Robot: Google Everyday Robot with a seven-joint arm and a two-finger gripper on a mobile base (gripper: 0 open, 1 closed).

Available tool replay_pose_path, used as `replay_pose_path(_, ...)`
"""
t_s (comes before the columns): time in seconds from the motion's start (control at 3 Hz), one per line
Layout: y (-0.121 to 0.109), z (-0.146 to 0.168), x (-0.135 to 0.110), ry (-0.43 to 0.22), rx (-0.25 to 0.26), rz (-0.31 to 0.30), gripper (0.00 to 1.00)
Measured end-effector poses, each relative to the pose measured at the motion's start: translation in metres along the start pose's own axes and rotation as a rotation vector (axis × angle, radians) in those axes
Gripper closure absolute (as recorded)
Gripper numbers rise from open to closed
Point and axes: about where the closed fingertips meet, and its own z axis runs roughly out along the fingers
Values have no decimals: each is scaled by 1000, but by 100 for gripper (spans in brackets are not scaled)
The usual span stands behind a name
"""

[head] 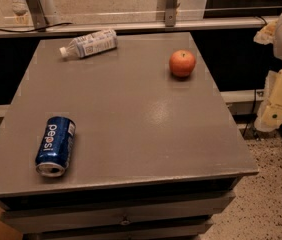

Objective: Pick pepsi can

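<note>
1. The pepsi can lies on its side at the far left of the view, on the grey table near the front-left corner. It is well apart from the gripper, with the full width of the table top between them. Its long axis runs roughly from the front edge toward the back edge, leaning slightly rightward at the far end. One silver end faces the front edge.

2. The clear plastic bottle lies on its side at the back of the table, also well apart from the gripper.

3. The apple stands toward the back right. Of the three items it is the nearest to the gripper.

4. The gripper hangs at the right edge of the view, off the table and beside its right side. It holds nothing visible. It is open.

5. Judgement: the approach must cross the table leftward. The jaws should close across the can's narrow width, at right angles to its long axis.
</note>
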Motion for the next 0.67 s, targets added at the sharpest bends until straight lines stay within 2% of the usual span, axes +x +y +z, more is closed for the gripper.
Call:
replay_pose_path(0.33,0,0,0,0,0,0,0)
replay_pose_path(0.67,3,5,-19,-49,-10,-42,0)
